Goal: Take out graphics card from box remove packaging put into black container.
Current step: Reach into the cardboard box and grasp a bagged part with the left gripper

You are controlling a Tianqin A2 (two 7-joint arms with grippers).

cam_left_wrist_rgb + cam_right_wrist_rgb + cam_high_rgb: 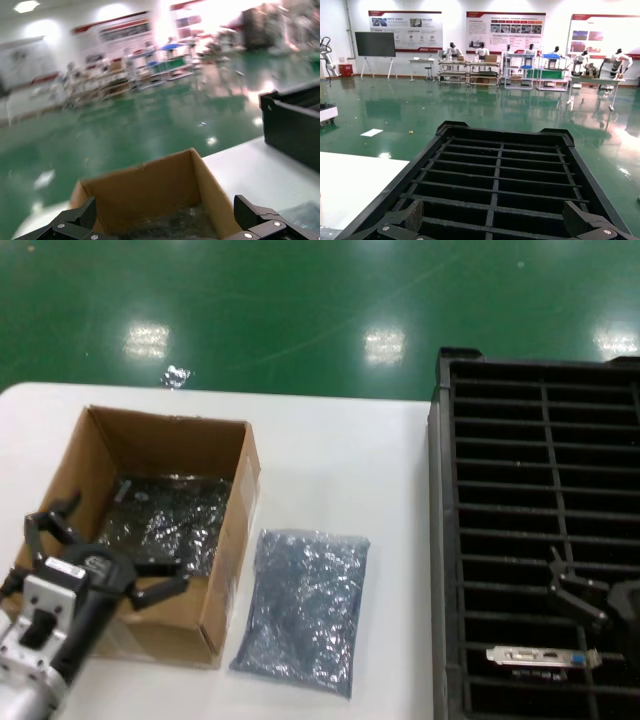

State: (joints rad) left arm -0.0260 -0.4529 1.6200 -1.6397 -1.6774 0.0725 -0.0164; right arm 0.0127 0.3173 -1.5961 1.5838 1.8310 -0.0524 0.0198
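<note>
The brown cardboard box (150, 530) stands at the table's left, with a card in a shiny dark anti-static bag (170, 520) lying inside. My left gripper (105, 555) is open and empty over the box's near left corner. In the left wrist view the box (150, 190) and the bagged card (190, 222) lie between the fingers (250, 212). A grey-silver bag (300, 610) lies flat on the table beside the box. A graphics card's silver bracket (543, 657) stands in a near slot of the black container (540, 490). My right gripper (600, 600) is open above it.
The white table (340, 460) ends at a green floor behind. In the right wrist view the container's ribbed slots (495, 175) fill the space under my open right gripper (496, 220). The container's corner (295, 135) also shows in the left wrist view.
</note>
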